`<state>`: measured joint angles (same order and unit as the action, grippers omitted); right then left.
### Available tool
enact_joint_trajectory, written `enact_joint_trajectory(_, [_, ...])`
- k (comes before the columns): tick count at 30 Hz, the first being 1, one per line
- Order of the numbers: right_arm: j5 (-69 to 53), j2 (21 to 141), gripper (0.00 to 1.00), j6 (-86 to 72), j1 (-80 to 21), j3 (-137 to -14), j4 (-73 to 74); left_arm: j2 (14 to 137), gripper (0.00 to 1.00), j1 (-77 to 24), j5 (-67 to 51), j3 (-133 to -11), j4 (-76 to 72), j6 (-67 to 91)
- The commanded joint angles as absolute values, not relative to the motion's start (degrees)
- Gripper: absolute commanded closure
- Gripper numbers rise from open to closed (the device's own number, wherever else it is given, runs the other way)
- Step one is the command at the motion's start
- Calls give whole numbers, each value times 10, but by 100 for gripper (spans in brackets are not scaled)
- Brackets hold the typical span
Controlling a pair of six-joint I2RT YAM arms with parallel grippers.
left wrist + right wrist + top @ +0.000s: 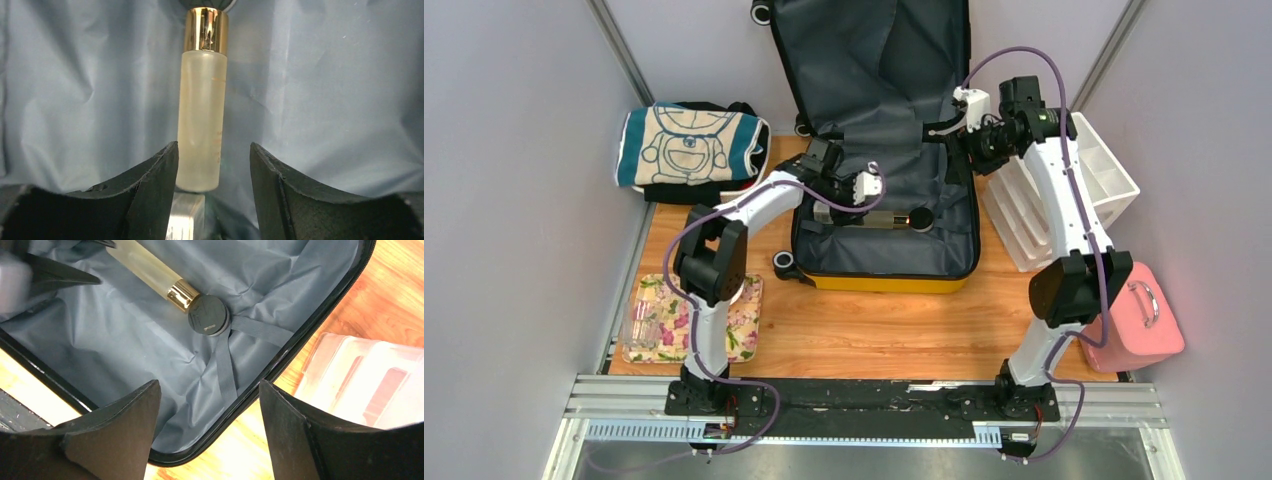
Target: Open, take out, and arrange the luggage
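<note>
Currently left pincer [212, 147] and right pincer [209, 385] stand apart; grasp the smooth, likely fragile bottle [201, 110] mid-body inside the luggage [894, 245].

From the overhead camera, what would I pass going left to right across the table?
Doraemon-print bag → open suitcase → white divided organiser → pink case. The floral tray lies directly in front of the bag, so I leave it out.
</note>
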<state>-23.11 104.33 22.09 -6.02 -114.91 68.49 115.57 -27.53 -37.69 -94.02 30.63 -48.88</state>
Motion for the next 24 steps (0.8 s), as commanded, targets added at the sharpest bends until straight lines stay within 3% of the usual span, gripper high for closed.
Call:
enact_joint_trajectory(1, [-236, 997, 24, 211, -68, -1123, 669, 1193, 39, -288, -351, -954, 258, -559])
enact_joint_trajectory(17, [-228, 982, 23, 217, -68, -1091, 670, 1270, 46, -328, -241, -896, 159, -595])
enact_joint_trajectory(24, [-230, 987, 20, 212, -66, -1093, 671, 1280, 28, -330, -249, -894, 160, -594])
